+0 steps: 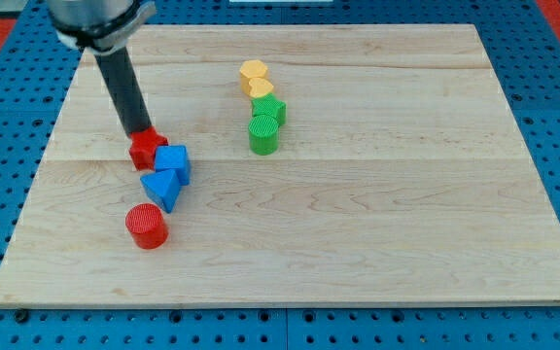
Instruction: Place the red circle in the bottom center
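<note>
Patience will serve you best on this step, because the red circle [147,226] sits at the view's lower left of the wooden surface [358,243], well apart from where it should end up, at the middle of the view's bottom edge. Your rod carries no pincer at all, so there is nothing to report as wide or narrow and nothing is held; its tip [140,133] is down at the view's upper left, touching or just beside the red star-like block [147,149]. Below that block lie the blue block [174,162] and the blue triangle-like block [162,188], and the red circle lies just beyond them toward the view's bottom. You would do well, I judge, to bring the tip round to the circle's left side without dragging the blue pair along, then push steadily toward the view's right along the bottom edge. Keep the push through the circle's centre, or it may roll off the tip. The yellow blocks [255,77] and green blocks [265,124] stand well clear.
</note>
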